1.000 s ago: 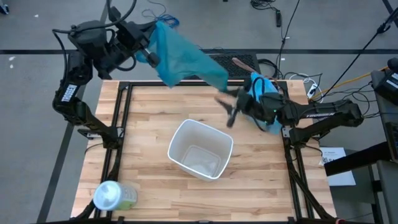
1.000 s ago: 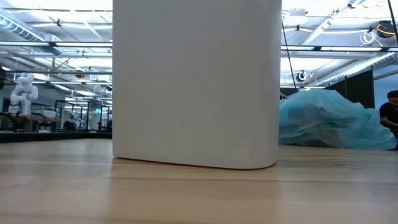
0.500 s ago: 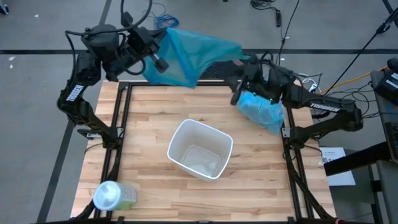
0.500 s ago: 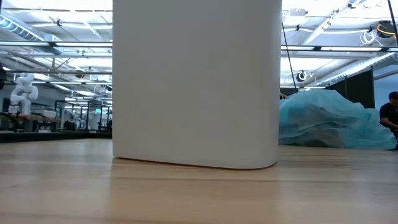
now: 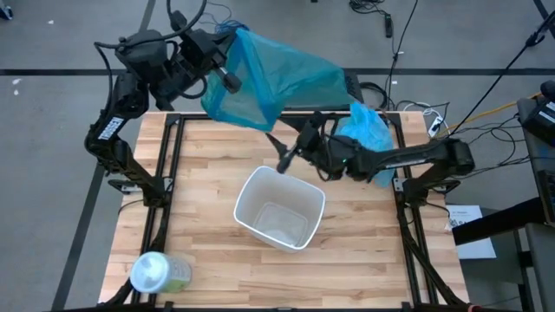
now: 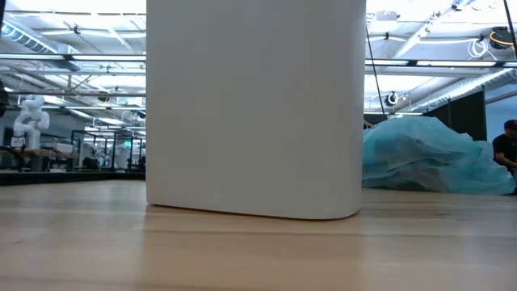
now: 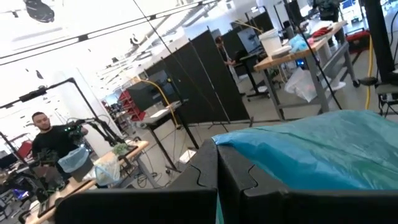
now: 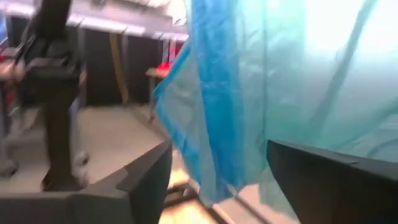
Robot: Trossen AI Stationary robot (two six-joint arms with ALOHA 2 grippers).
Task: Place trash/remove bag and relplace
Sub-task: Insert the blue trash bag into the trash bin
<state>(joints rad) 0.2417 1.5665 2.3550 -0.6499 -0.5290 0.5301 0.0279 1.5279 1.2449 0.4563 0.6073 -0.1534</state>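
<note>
On the wooden desk (image 5: 208, 243), a pale-green container with a white lid (image 5: 156, 274) lies at seven o'clock, and an empty white bin (image 5: 279, 208) stands near the centre. At one o'clock from the bin, the right gripper (image 5: 279, 152) hangs just past its rim with its fingers spread apart, holding nothing. Behind that arm, at two o'clock by the desk's far edge, a crumpled light-blue bag (image 5: 364, 130) lies bunched. Farthest off, at eleven o'clock beyond the desk edge, the left gripper (image 5: 227, 76) is clamped together on a teal plastic bag (image 5: 277, 82), which drapes toward the right gripper.
</note>
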